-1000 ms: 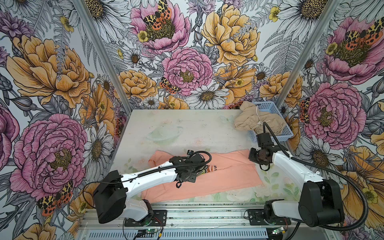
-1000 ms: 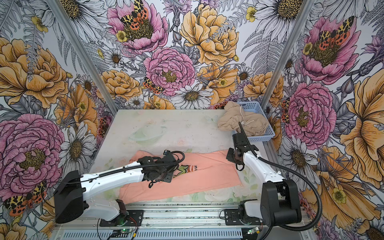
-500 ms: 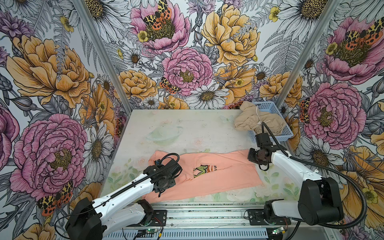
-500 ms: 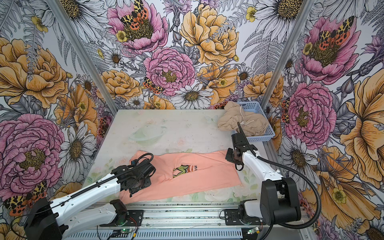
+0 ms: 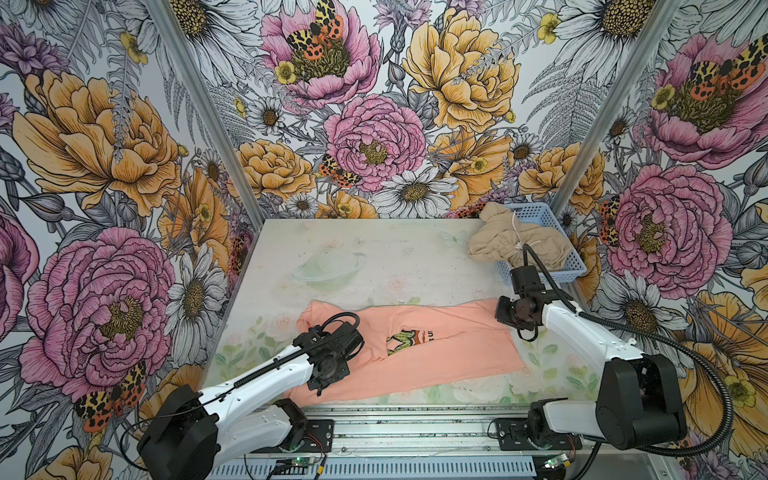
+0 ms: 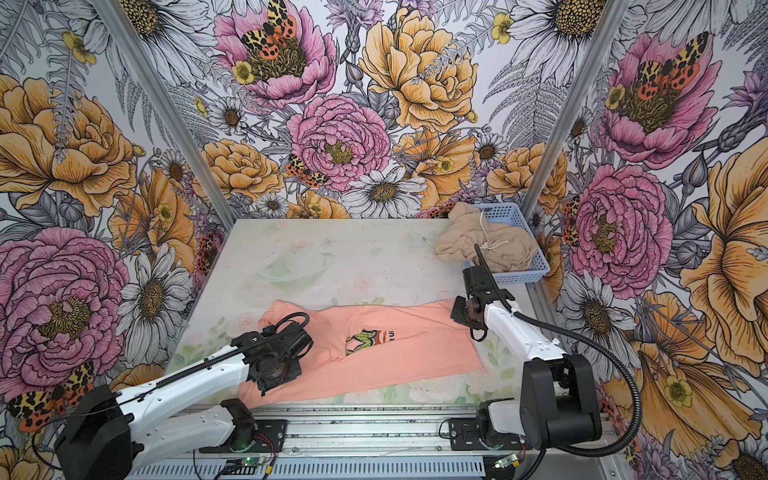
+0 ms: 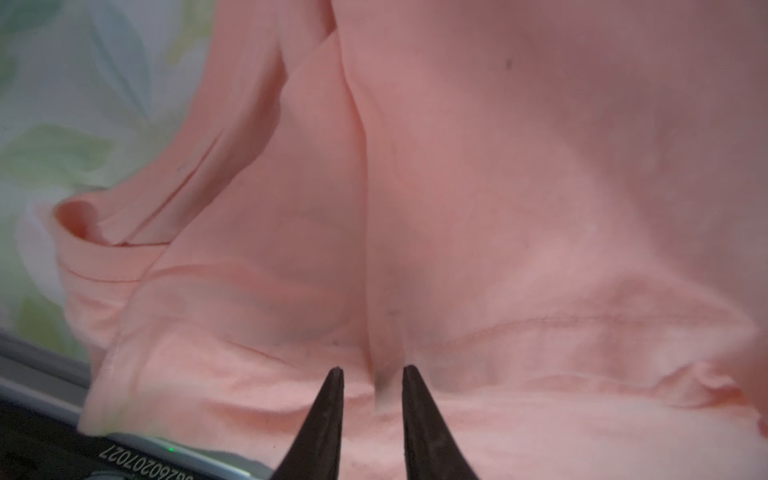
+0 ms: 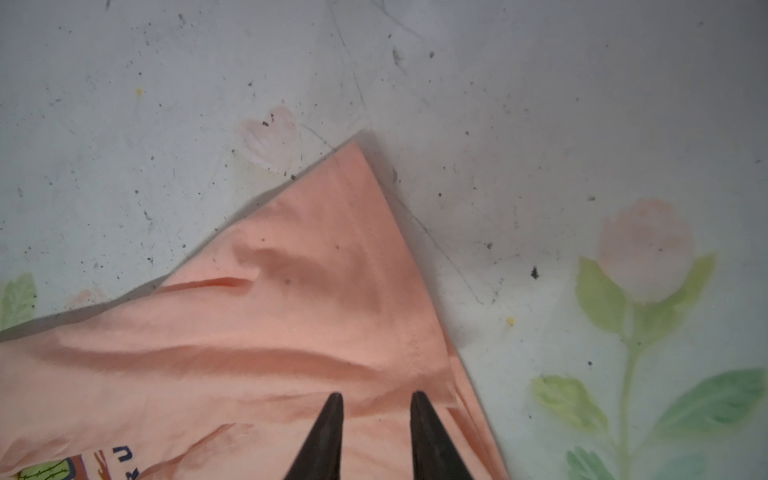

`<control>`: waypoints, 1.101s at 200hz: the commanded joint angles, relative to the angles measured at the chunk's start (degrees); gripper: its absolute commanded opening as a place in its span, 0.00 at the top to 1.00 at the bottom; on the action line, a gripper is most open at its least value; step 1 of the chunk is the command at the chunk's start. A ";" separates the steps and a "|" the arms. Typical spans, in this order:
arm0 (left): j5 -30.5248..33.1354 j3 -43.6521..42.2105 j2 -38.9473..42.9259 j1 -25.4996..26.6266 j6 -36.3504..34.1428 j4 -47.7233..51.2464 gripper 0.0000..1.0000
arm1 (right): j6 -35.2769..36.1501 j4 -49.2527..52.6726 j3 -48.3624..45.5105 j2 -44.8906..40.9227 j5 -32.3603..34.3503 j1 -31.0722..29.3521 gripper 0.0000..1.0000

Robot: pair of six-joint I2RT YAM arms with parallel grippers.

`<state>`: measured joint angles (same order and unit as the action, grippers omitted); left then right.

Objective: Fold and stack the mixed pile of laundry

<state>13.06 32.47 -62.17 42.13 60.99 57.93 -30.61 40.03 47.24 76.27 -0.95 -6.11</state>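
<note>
Left claw (image 7: 372, 370): jaws narrow, nothing between the parted tips, above the pink T-shirt (image 5: 436, 353), at the shirt's left end near the table's (image 5: 353, 249) front edge. Right claw (image 8: 376, 395): jaws narrow, holding nothing, the parted tips over the shirt just inside its far right corner. Shirt lies spread flat across the front of the table, chest print partly folded under. Beige garment (image 5: 511, 245) with white drawstring sits bunched in the blue basket (image 5: 552, 276) at the back right, spilling over its left side.
</note>
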 commanded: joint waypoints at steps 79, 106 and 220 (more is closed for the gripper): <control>-0.52 -1.79 -1.51 0.65 -2.04 -4.04 0.82 | -0.28 -1.15 0.24 0.01 0.25 -0.57 0.70; -0.07 -1.88 -1.04 0.94 -1.53 -3.97 0.90 | -0.31 -1.18 0.17 -0.07 0.25 -0.50 0.70; 3.59 1.89 5.66 1.44 3.03 5.20 1.00 | -0.38 -1.07 -0.05 -0.09 0.50 -0.57 0.70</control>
<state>14.15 32.71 -57.67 43.13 61.60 60.16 -30.63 40.03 47.24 76.25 -0.91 -6.11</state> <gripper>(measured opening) 0.045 0.302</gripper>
